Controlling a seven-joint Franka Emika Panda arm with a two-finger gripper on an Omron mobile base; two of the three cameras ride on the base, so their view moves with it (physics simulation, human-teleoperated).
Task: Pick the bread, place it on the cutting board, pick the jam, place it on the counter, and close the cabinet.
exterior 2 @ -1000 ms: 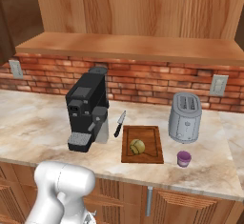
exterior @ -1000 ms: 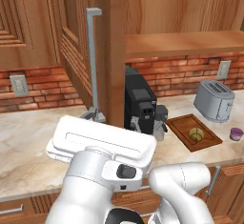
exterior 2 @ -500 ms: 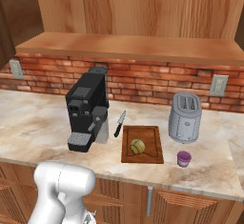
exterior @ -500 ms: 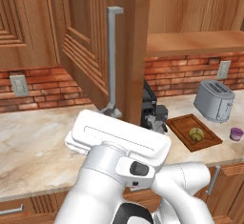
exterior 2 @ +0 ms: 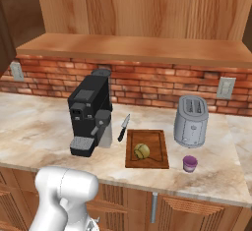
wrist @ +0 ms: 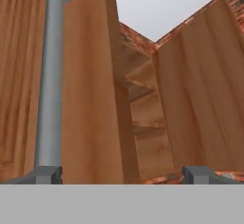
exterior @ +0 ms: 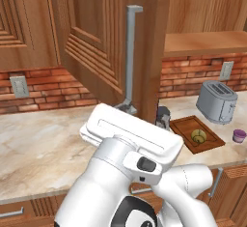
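No legible text — no labels, brands, numbers.

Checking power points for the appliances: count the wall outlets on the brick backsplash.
2. One outlet is right of the toaster; another outlet is at the far left, past the coffee machine. The cabinet door may hide more.

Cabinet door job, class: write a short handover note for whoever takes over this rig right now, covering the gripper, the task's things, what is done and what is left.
Gripper: open, empty, fingertips straddling the cabinet door's edge beside its silver handle.
Bread: on the cutting board. Done.
Jam: on the counter, right of the board, in front of the toaster. Done.
Cabinet door: partly open.
Left: push the door fully shut.
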